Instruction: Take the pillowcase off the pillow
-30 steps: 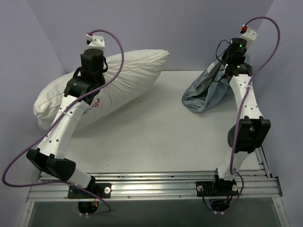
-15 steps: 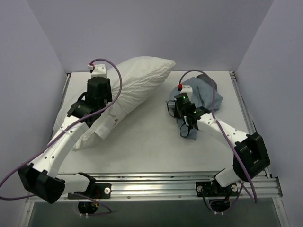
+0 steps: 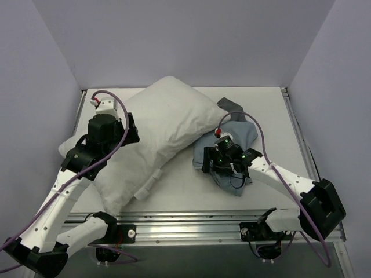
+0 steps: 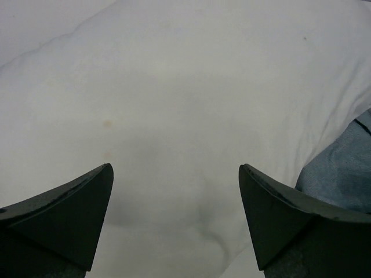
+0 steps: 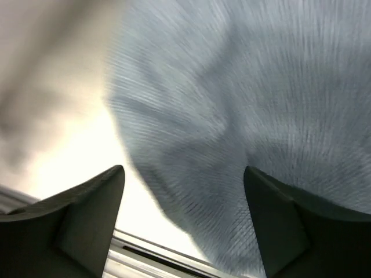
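Note:
The white pillow [image 3: 168, 116] lies flat across the left and middle of the table, bare of any cover. The blue-grey pillowcase [image 3: 243, 136] sits crumpled on the table just right of it, touching its edge. My left gripper [image 3: 132, 127] hangs open over the pillow's left part. In the left wrist view the pillow [image 4: 174, 87] fills the frame, the left gripper [image 4: 175, 168] holds nothing, and the pillowcase [image 4: 348, 174] shows at the right edge. My right gripper [image 3: 223, 168] is open low over the pillowcase. In the blurred right wrist view the right gripper [image 5: 184, 168] stands wide over the pillowcase [image 5: 243, 104].
A white sewn tag [image 3: 148, 184] sticks out at the pillow's near edge. The metal rail [image 3: 191, 223] runs along the table's near edge, close to the cloth. Lilac walls [image 3: 35, 87] close in the left, back and right.
Both grippers have gone from shut to open. The pillow has dropped from raised and tilted to flat on the table. The right arm swung down and left, and the pillowcase now lies beside the pillow.

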`<state>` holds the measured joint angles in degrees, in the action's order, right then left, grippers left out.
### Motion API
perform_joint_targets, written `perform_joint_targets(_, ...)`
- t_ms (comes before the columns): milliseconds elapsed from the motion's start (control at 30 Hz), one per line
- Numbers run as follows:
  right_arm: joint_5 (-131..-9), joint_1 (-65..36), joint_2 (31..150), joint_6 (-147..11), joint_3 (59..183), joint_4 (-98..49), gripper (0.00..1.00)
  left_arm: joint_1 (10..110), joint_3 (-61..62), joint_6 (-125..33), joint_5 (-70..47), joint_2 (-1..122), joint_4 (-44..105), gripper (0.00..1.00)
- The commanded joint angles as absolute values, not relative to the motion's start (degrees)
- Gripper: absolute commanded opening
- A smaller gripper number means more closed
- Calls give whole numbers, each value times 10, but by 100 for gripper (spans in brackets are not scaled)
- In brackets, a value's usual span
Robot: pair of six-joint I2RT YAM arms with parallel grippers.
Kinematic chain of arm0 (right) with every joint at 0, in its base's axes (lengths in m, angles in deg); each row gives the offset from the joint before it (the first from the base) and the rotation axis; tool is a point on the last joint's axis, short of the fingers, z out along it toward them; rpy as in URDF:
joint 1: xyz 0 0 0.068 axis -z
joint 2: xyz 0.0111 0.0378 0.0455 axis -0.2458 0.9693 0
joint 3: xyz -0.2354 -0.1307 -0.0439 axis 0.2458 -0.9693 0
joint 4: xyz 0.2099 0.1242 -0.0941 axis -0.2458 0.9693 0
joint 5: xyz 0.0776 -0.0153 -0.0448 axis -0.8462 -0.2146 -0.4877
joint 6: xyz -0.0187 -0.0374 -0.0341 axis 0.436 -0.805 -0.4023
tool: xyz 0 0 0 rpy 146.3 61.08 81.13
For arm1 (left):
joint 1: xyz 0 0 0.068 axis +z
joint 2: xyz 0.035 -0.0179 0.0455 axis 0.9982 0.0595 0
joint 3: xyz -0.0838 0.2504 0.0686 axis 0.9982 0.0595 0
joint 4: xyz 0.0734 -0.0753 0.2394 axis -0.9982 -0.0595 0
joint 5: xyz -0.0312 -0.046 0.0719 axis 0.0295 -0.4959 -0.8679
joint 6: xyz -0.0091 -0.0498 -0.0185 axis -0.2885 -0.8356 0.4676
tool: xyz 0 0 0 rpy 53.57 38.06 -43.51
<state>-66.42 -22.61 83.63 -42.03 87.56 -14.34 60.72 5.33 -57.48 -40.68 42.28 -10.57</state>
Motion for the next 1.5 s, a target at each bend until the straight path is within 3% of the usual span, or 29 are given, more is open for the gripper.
perform_joint_targets(0, -668, -226, 790, -466, 985, -85, 81, 610, 6, -590, -377, 411, -123, 96)
perform_joint_targets(200, -528, -188, 772, -529, 1110, -27, 98, 622, -58, -572, -383, 436, -140, 94)
perform_joint_targets(467, -510, 42, 776, -517, 1219, -40, 100, 693, -170, -556, -337, 509, -160, 94)
perform_joint_targets(633, -487, 114, 743, -511, 1270, -35, 100, 783, -236, -558, -285, 501, -187, 94)
perform_joint_targets(867, -346, 105, 652, -567, 1310, -40, 100, 815, -282, -521, -369, 423, -224, 94)
perform_joint_targets(1067, -244, 33, 560, -642, 1308, -77, 100, 797, -308, -481, -429, 364, -263, 94)
perform_joint_targets(1467, -213, -11, 401, -742, 1227, -172, 99, 750, -267, -431, -591, 214, -220, 94)
